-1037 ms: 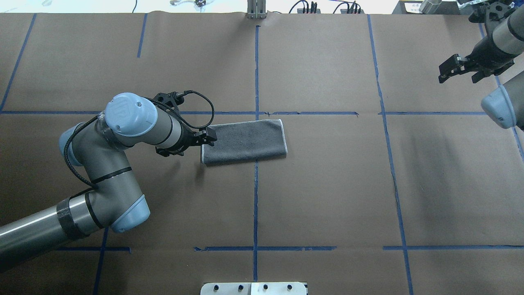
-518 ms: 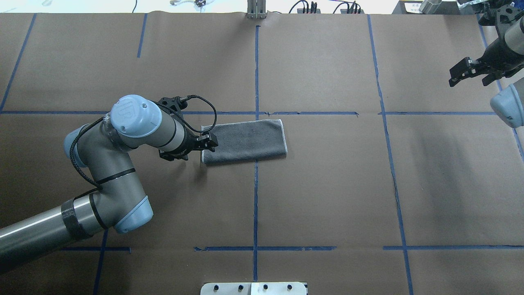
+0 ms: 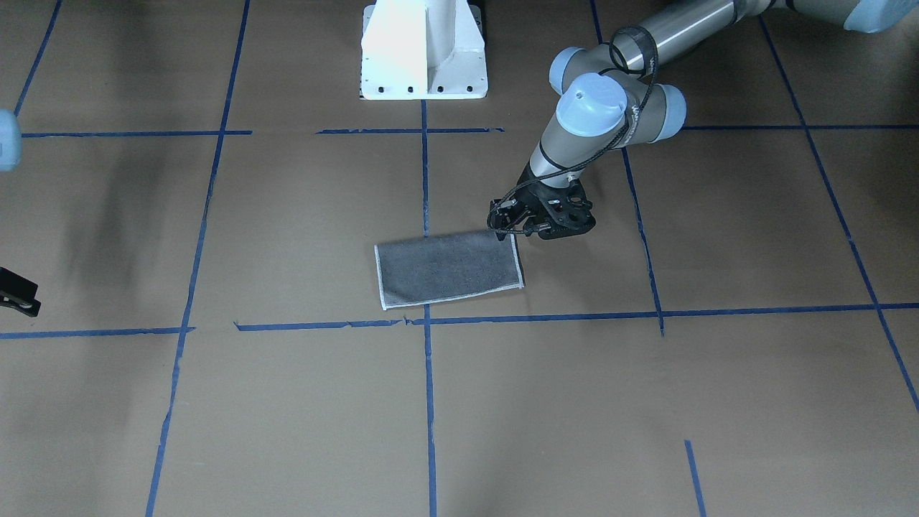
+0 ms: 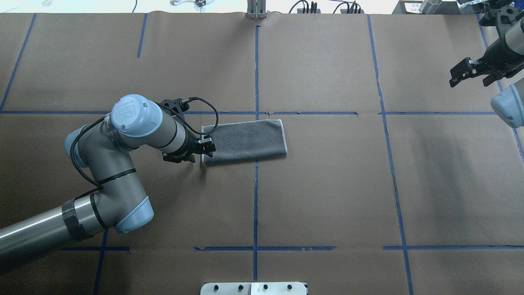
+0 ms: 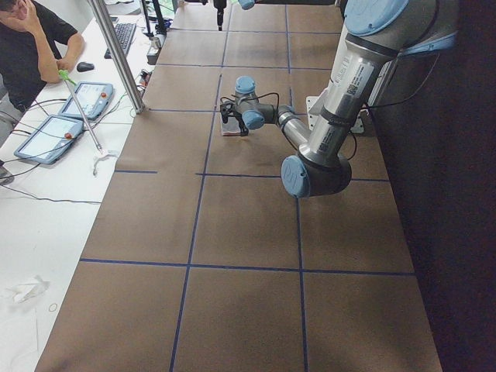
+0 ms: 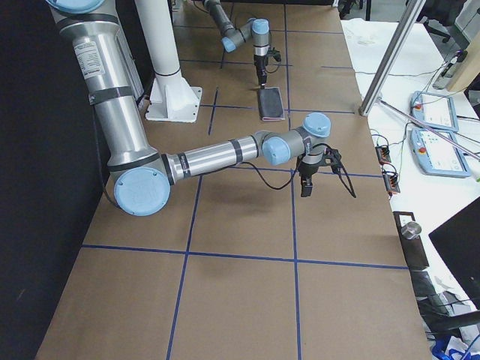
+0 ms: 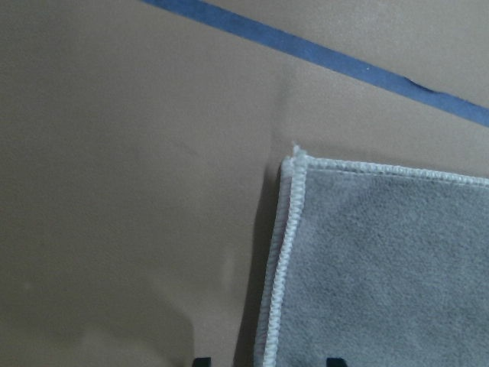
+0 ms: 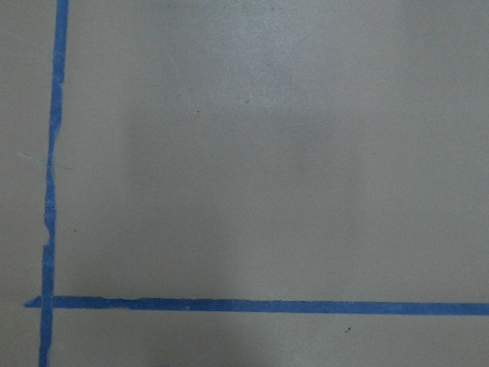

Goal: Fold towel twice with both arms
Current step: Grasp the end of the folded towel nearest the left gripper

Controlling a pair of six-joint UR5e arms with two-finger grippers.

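Left tool point(image 4: 208, 148): black, two-fingered, jaws apart astride the short edge of the grey terry towel point(image 4: 245, 141); it has been shifted toward the near corner, so a grasp is judged imminent.
Towel: whitish-stitched, laid flat mid-surface, folded once.
Right tool point(image 4: 470, 78): jaws apart, withdrawn far aside.

We see brown paper point(image 4: 327, 184) spread over the table, marked into squares by blue tape point(image 4: 256, 69). Beside it a white bench point(image 5: 46, 232) carries two tablets point(image 5: 48, 138), a keyboard point(image 5: 124, 37) and a mouse point(image 5: 86, 67), with a slanted metal post point(image 5: 116, 54) rising next to them. A person point(image 5: 31, 46) sits at the bench, one hand raised to the head.
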